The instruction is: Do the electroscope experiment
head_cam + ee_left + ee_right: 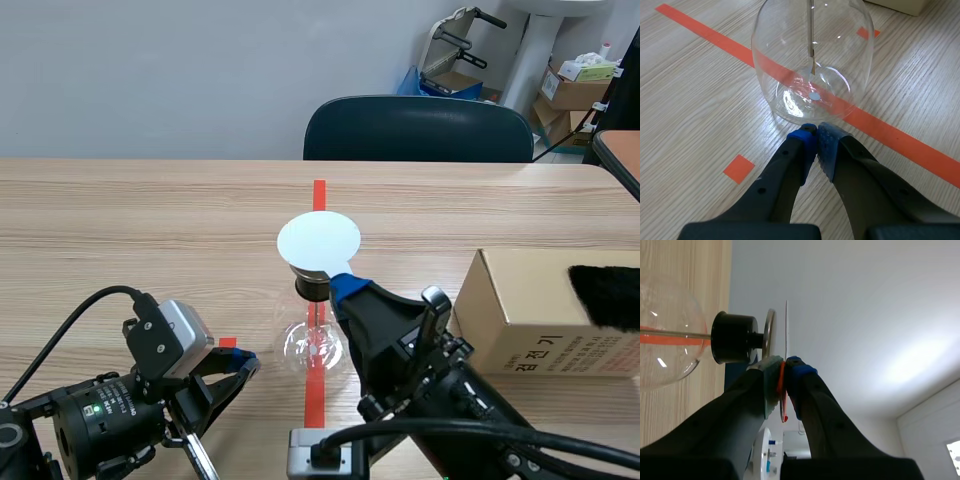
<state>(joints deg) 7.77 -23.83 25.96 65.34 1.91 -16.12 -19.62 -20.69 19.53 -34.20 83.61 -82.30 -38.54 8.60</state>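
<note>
Desk (120, 230) is wood, w/ the electroscope (315, 345) upright on the red tape line, mid-width, toward the near edge. Its metal cap plate (770, 332) is just beside the white disc (318, 240), which your right gripper (345, 288) pinches by its handle tab. Hold the disc parallel to the plate, approx. centred, and don't knock the stopper (732, 337). Left gripper (816, 131) is closed on nothing, tips at the flask base. Box (540, 310) sits by the right edge.

Centres on a clear round glass flask (300, 350) on the light wooden table (150, 230), topped by a white round disc (318, 240). Puts the right gripper (345, 285) at the disc's near edge, the left gripper (243, 362) low beside the flask, a brown cardboard box (530, 310) rightward.
</note>
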